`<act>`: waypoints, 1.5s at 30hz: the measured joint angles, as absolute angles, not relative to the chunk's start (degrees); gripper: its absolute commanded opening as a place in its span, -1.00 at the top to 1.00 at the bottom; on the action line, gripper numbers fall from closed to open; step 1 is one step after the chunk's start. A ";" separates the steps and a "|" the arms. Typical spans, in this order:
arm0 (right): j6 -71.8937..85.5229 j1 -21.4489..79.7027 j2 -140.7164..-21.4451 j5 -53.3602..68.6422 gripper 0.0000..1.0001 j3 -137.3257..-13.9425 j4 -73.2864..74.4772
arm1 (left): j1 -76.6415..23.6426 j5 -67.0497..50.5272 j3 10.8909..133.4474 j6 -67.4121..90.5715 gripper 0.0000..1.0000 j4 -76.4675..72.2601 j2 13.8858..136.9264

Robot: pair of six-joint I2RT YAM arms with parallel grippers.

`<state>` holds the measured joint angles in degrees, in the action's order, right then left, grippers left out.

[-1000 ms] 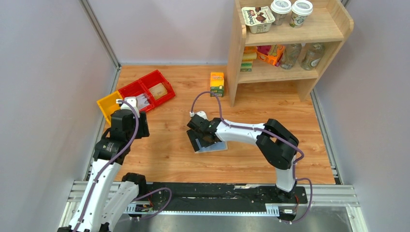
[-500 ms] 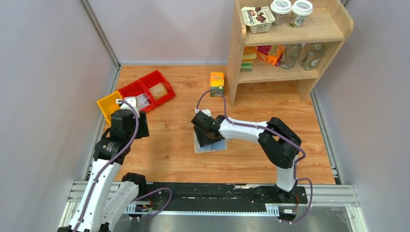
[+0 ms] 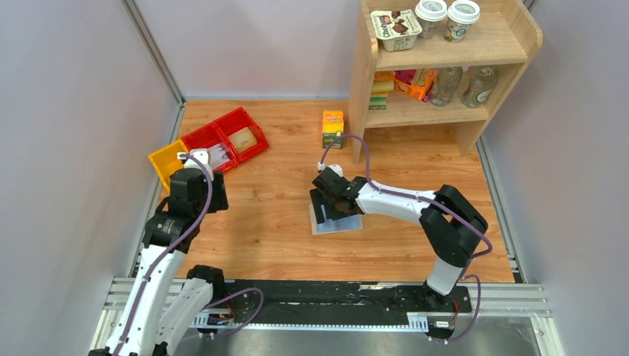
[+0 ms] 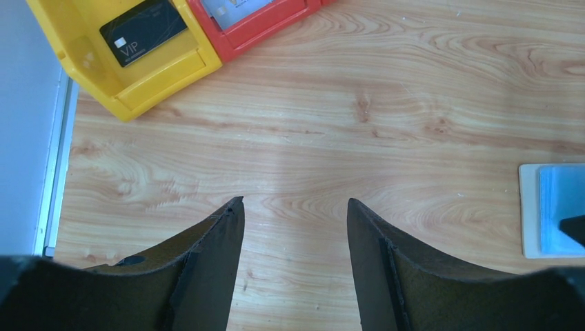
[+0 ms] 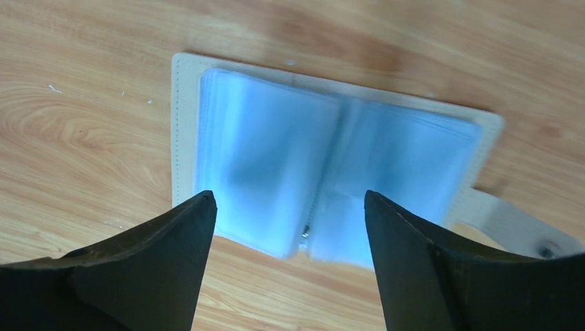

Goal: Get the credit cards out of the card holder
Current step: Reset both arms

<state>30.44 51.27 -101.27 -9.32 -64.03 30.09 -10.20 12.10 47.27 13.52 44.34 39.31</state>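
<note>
The card holder (image 5: pixel 276 158) lies spread open on the wooden table, light blue sleeves up, beige rim around it, and its tab (image 5: pixel 510 224) at the right. It also shows in the top view (image 3: pixel 348 225) and at the right edge of the left wrist view (image 4: pixel 552 207). My right gripper (image 5: pixel 290 200) is open and empty, its fingers straddling the holder's near edge. It hides part of the holder in the top view (image 3: pixel 326 210). My left gripper (image 4: pixel 295 203) is open and empty over bare table. A dark credit card (image 4: pixel 143 31) lies in the yellow bin (image 4: pixel 103 76). A whitish card (image 4: pixel 231 8) lies in a red bin (image 4: pixel 265 24).
The yellow bin (image 3: pixel 165 159) and two red bins (image 3: pixel 222 126) stand at the table's back left. A small orange and green carton (image 3: pixel 333 128) stands beside a wooden shelf unit (image 3: pixel 360 96) at the back right. Grey walls close in both sides.
My right gripper has moved to the right, and the open card holder under it has shifted right with it. The left arm has not moved.
</note>
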 measured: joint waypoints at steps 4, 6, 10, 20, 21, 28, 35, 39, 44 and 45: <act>30.02 48.25 -94.06 -11.11 -0.96 -61.69 30.81 | -10.20 12.64 47.16 13.54 -0.30 44.34 37.95; 29.76 46.17 -88.99 -12.25 -1.00 -60.60 30.74 | -10.20 13.13 46.96 13.54 -0.33 44.34 36.60; 29.67 39.22 -76.64 -14.85 -1.00 -57.67 30.59 | -10.20 14.76 46.81 13.61 -0.43 44.31 33.32; 27.44 26.46 -41.65 -29.65 -1.00 -51.83 37.71 | -10.20 21.71 45.08 14.79 -0.80 43.48 16.86; 26.81 26.46 -37.69 -31.35 -1.00 -51.48 38.09 | -10.20 22.41 44.64 14.90 -0.80 43.27 14.68; 20.29 26.44 -16.19 -39.62 -1.00 -47.81 38.70 | -10.20 27.70 41.85 15.11 -0.80 40.62 1.50; 14.15 26.44 -5.23 -43.38 -1.00 -42.24 35.64 | -10.20 30.94 41.67 15.97 -0.80 40.25 0.47; 12.67 26.44 -0.89 -44.16 -1.00 -38.57 33.54 | -10.20 31.05 41.67 15.97 -0.80 40.07 0.47; 11.97 26.44 -0.51 -45.06 -1.00 -38.17 32.29 | -10.20 30.94 41.28 15.81 -0.80 38.76 0.47; 11.92 26.44 -0.51 -45.17 -1.00 -38.17 32.05 | -10.20 30.79 41.12 15.68 -0.80 38.46 0.47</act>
<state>11.92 26.44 -0.51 -45.17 -38.17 32.05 -10.20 30.79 41.12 15.68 38.46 0.47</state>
